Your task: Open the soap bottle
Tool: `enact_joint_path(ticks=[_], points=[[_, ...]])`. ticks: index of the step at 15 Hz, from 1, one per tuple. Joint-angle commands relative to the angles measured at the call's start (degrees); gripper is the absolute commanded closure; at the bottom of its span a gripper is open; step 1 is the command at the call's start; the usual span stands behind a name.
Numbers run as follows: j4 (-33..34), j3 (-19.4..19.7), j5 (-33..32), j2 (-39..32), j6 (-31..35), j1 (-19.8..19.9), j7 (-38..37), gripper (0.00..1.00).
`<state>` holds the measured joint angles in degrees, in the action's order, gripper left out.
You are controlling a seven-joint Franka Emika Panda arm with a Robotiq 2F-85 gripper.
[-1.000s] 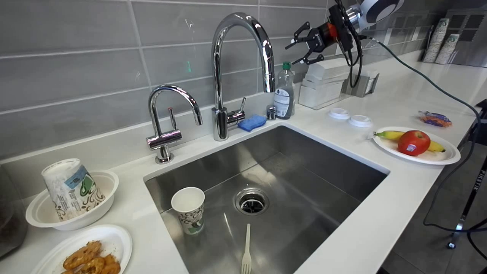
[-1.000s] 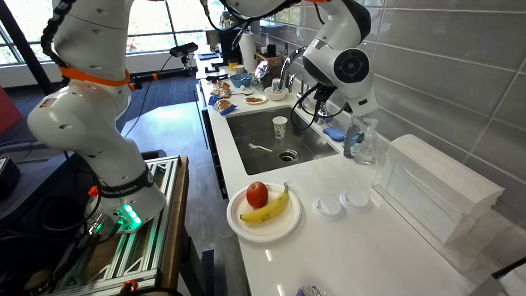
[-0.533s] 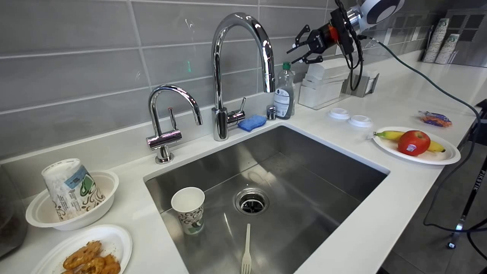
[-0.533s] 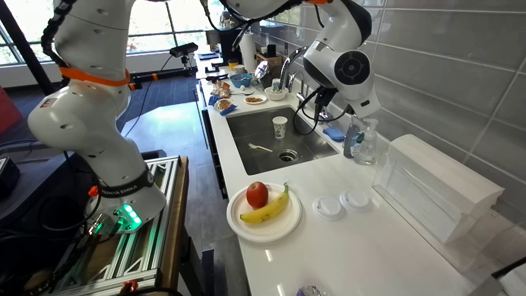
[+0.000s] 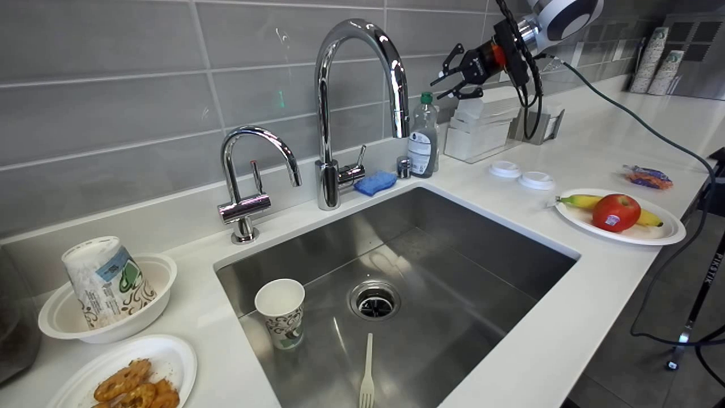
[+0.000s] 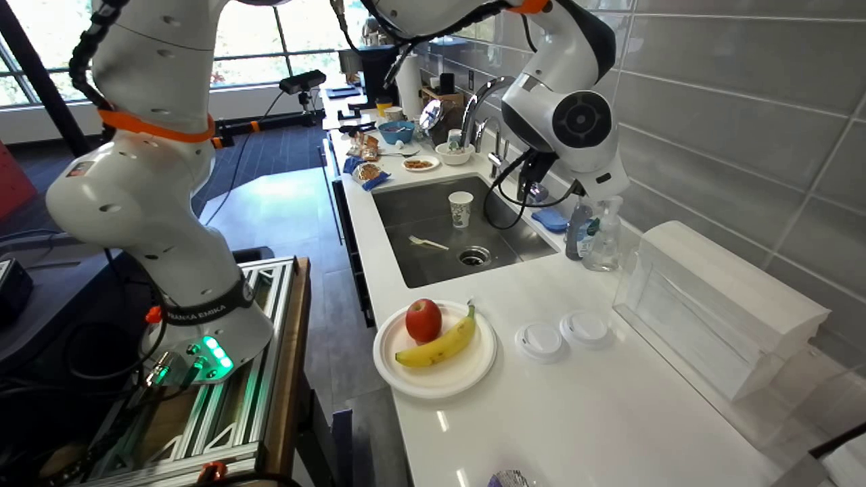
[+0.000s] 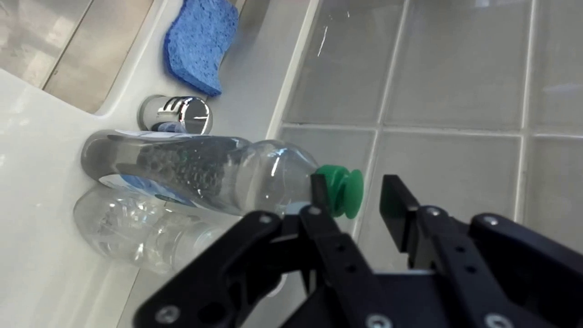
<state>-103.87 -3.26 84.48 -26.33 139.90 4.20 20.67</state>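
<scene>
Wrist view sets the green cap against the gap of the released pincer, whose fingers stand apart, holding nothing. The step in hand looks like lining up: centre the cap first, since one finger overlaps its base, then come level with it and grip only the green. How near the fingers are in depth is hard to tell. Pull slowly and straight; so slim a bottle may tip. The soap bottle stands upright on the table by a corner of the sink, just beside a clear pump bottle. It is translucent, greyish and bubbled lower down, clear at the shoulder, with a pale label.
</scene>
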Motion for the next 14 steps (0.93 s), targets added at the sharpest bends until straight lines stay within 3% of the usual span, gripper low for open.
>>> enact_joint_path(ticks=[1, 10, 14], points=[[0.6, 0.8, 1.4, -1.1, -1.0, -1.0, 1.3, 0.67], [1.5, 1.0, 0.3, -1.5, -0.7, -2.1, 0.7, 0.86], [1.9, 1.3, 0.5, -1.6, -0.6, -1.9, 0.7, 0.87]])
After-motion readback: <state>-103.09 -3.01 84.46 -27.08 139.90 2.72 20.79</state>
